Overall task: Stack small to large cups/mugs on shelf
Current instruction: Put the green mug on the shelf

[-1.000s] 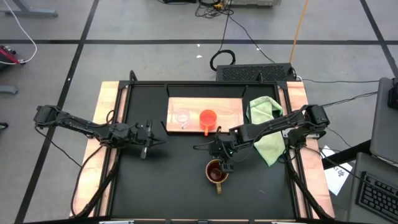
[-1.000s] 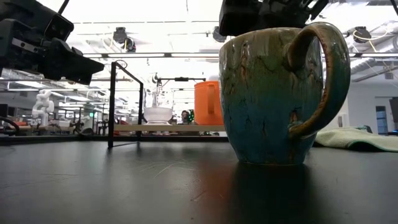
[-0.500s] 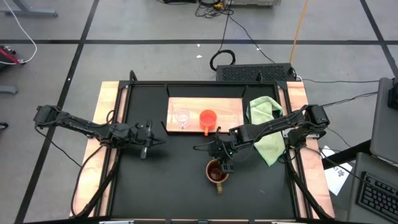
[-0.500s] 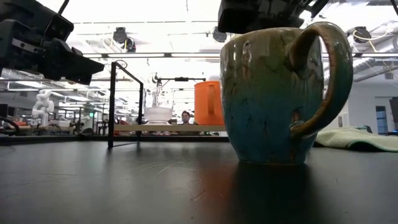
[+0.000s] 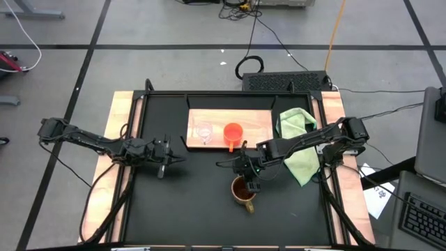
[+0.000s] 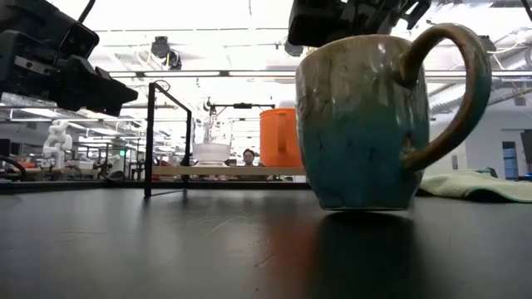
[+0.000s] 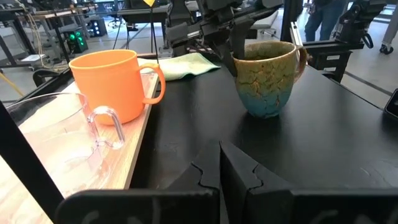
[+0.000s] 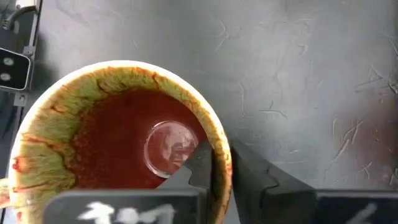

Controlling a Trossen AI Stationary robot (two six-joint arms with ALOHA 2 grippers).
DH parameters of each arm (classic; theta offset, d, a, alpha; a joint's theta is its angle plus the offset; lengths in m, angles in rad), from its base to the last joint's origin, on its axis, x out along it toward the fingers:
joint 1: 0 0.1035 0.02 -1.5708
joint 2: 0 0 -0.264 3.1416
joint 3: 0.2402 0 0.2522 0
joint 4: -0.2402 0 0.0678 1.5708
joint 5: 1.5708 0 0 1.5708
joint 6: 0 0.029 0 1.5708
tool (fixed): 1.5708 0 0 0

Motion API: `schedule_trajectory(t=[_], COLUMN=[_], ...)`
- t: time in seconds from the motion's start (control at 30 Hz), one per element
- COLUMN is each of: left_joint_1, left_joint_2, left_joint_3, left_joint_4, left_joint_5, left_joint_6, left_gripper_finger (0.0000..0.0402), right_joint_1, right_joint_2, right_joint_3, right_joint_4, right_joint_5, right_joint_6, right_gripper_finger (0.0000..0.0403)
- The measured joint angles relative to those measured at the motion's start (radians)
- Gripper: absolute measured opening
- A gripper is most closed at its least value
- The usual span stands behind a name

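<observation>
Right gripper [image 8: 214, 163]: your fingers pinch the brown mug [image 5: 242, 190] rim, apparently just off the table, over its front-middle part.
Left gripper [image 5: 167, 159]: closed, idle.
Risk: thin rim pinch, the mug could tilt and slip before the shelf [image 5: 259, 118].

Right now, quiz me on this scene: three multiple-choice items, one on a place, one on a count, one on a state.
1. Where is the orange mug?
A. on the wooden shelf
B. on the green cloth
C. inside the brown mug

2. How many cups are on the shelf?
A. one
B. two
C. three

3. What is the right gripper doing?
A. hanging open
B. pinching the rim of the brown mug
C. holding the cloth

Answers: 1 A, it sits on the shelf beside the clear cup. 2 B, clear and orange only. 3 B, one finger inside the rim, one outside.
</observation>
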Motion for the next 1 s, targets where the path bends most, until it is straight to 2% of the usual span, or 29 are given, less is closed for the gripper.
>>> schedule_trajectory(t=[0.23, 0.57, 0.67, 0.8, 1.0], left_joint_1=[0.000, 0.000, 0.000, 0.000, 0.000], left_joint_2=[0.000, 0.000, 0.000, 0.000, 0.000], left_joint_3=[0.000, 0.000, 0.000, 0.000, 0.000], left_joint_4=[-0.006, -0.008, -0.009, -0.013, -0.013], left_joint_5=[0.000, 0.000, 0.000, 0.000, 0.000], left_joint_6=[-0.001, -0.001, -0.001, -0.003, -0.002], left_gripper_finger=[0.0003, 0.0003, 0.0003, 0.0003, 0.0003], right_joint_1=[0.002, 0.003, 0.003, -0.006, -0.025], right_joint_2=[-0.020, -0.118, -0.153, -0.213, -0.317], right_joint_3=[-0.001, -0.001, -0.010, -0.063, -0.188], right_joint_4=[0.001, -0.008, -0.007, -0.011, 0.000], right_joint_5=[0.000, 0.030, 0.080, 0.134, 0.139], right_joint_6=[-0.015, -0.050, -0.032, 0.014, 0.078], right_gripper_finger=[0.0025, 0.0025, 0.0025, 0.0025, 0.0025])
